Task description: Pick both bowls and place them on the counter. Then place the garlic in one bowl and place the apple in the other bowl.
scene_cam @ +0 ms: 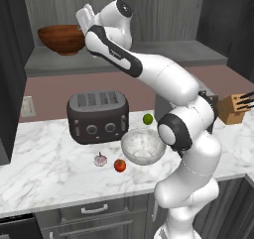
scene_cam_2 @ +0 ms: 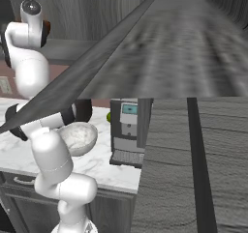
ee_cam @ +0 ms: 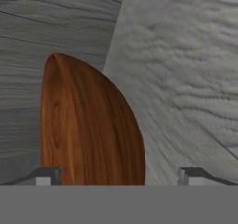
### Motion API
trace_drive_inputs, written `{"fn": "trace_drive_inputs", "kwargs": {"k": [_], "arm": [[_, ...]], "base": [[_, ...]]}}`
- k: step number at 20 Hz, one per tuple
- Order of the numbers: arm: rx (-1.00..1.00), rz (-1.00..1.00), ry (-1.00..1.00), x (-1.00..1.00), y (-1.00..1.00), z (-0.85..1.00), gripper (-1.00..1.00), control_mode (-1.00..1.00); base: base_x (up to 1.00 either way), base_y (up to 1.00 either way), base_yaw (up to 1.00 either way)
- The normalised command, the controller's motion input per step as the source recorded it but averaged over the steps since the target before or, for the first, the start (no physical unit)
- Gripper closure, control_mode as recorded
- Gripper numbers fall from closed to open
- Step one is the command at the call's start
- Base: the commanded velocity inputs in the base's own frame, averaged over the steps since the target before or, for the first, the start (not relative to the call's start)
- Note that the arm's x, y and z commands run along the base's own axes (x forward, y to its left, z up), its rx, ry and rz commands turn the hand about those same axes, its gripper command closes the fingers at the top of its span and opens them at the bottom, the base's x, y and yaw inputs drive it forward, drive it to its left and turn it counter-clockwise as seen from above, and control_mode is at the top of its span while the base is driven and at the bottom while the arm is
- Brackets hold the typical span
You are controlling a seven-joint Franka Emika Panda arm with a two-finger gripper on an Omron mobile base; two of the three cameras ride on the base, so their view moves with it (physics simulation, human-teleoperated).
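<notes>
On the table point(scene_cam: 44, 149) nearest the base lay the apple point(scene_cam: 119, 165) and garlic point(scene_cam: 100, 159), the white marbled bowl point(scene_cam: 143, 146) just behind them. Farther back, up on the grey shelf point(scene_cam: 163, 54), the jaws stood wide open and empty, the wooden bowl point(ee_cam: 88, 125) directly ahead between them.

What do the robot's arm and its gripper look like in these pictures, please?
The arm is glossy white, built of rounded, tube-like segments with dark grey or black bands and caps at the joints. No cables are visible, but there is small lettering on a dark band. The gripper has two small dark grey fingers with lighter grey square tips in the hand view.
</notes>
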Motion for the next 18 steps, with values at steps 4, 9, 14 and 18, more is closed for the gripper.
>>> {"fn": "trace_drive_inputs", "kwargs": {"k": [4, 9, 14, 18], "arm": [[0.00, 0.00, 0.07, 0.04, 0.09, -0.20, -1.00, -1.00], [0.00, 0.00, 0.08, 0.11, 0.15, -0.21, -1.00, -1.00], [-0.01, 0.00, 0.11, 0.16, 0.18, -0.12, 1.00, -1.00], [-0.01, 0.00, 0.06, 0.04, 0.14, -0.09, 1.00, -1.00]], "base": [[0.00, 0.00, 0.00], [0.00, 0.00, 0.00], [0.00, 0.00, 0.00], [0.00, 0.00, 0.00]]}}
